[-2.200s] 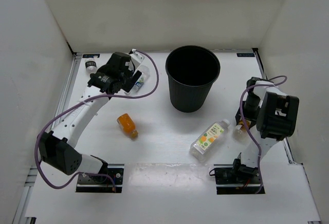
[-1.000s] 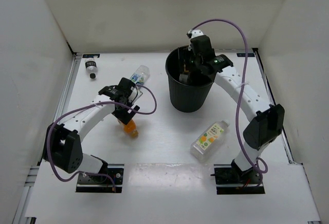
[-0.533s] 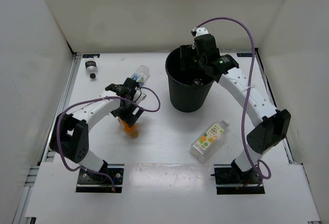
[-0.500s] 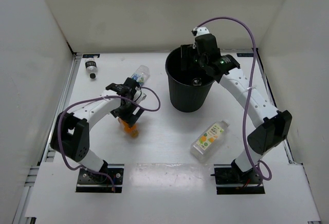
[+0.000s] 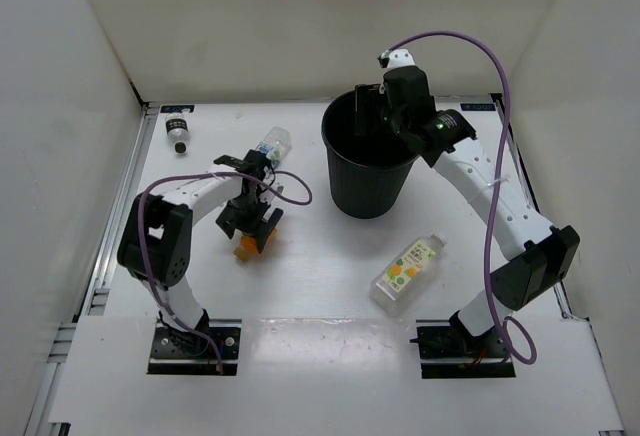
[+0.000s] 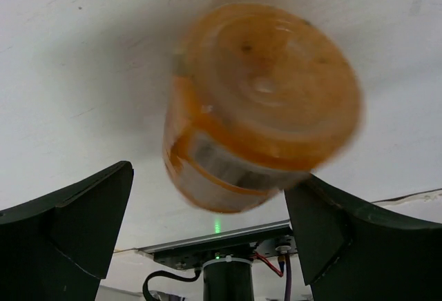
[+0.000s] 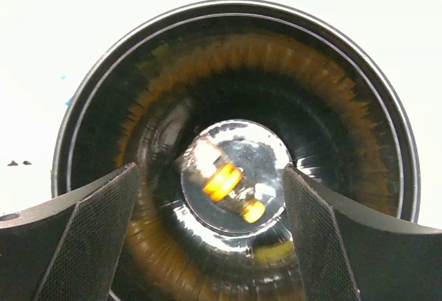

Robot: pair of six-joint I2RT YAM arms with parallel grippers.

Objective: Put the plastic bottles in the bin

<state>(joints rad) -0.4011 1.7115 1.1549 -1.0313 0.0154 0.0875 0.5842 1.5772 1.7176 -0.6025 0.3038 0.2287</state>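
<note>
Now, the right arm has swung up from its folded pose near its base, and the right end effector (image 5: 383, 116) hangs over the bin (image 5: 375, 194). Its fingers are spread wide apart and hold nothing. The wrist view looks straight down the bin to a small bottle (image 7: 226, 181) lying on the bottom, clear with orange parts. The little bottle that lay by the right arm two seconds ago is gone from the counter (image 5: 320, 296). So that's one delivered, by the look of it.

Over on the other side, the left arm has left the blue-green label bottle (image 5: 269, 143) at the back and pulled in over the short orange bottle (image 5: 246, 245). The left end effector (image 6: 210, 183) is open. One finger sits on each side of the orange bottle, which lies on the counter and is not clamped yet. Its wrist picture is blurred, so I cannot tell whether a pad touches it.

My read is that a squeeze on the orange one comes next, and the right arm is free to fetch again. The fruit-label bottle (image 5: 407, 269) lies nearest it, in front of the bin. The black-cap bottle (image 5: 178, 132) waits in the far left corner. Four remain on the counter.
</note>
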